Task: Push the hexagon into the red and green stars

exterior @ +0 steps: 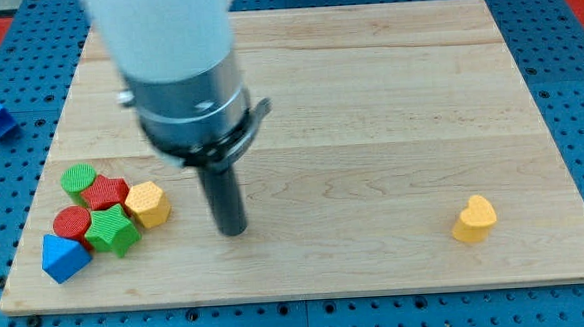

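Bright, even light from overhead; the far parts sharp, the near arm blurred.

The desk is evenly lit with no glare, its wood grain clear to every edge. Shadows are soft and short: a faint one hugs the yellow heart and the cluster of blocks at the view's left. The arm's pale upper body is washed out and out of focus, while my tip reads dark and fairly crisp.

No text, label, brand, number or sign can be read anywhere: none on the wooden surface, none on the coloured blocks, and none on the arm's pale and dark housing.
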